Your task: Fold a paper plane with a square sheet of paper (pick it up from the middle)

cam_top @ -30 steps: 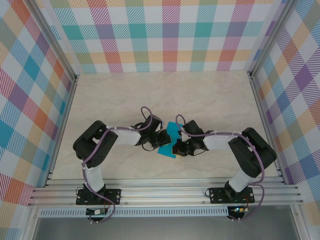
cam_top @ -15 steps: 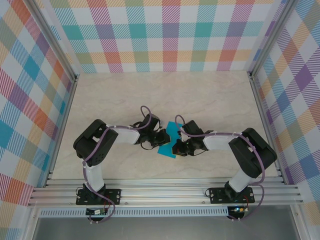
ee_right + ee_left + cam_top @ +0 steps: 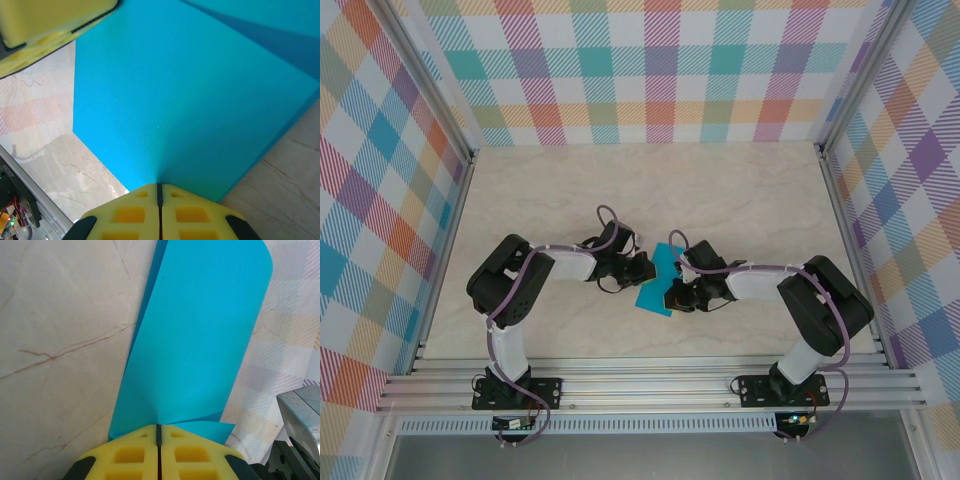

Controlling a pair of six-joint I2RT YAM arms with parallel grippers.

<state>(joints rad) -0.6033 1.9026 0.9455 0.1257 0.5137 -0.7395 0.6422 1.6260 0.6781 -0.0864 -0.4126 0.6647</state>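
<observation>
Paper (image 3: pixel 200 340) pressed down by left claw (image 3: pixel 159 429), right claw (image 3: pixel 159 187)

I have both arms bent in toward the square sheet of paper (image 3: pixel 652 297), elbows pushed out wide on either side of it and forearms running level toward it. My left gripper (image 3: pixel 642 268) reaches the sheet from its left, yellow pads (image 3: pixel 125 456) pressed flat together on an edge of the paper. My right gripper (image 3: pixel 673 294) reaches it from the right, its pads (image 3: pixel 125 214) likewise pressed on the paper. The two grippers face each other across the sheet, close together.
</observation>
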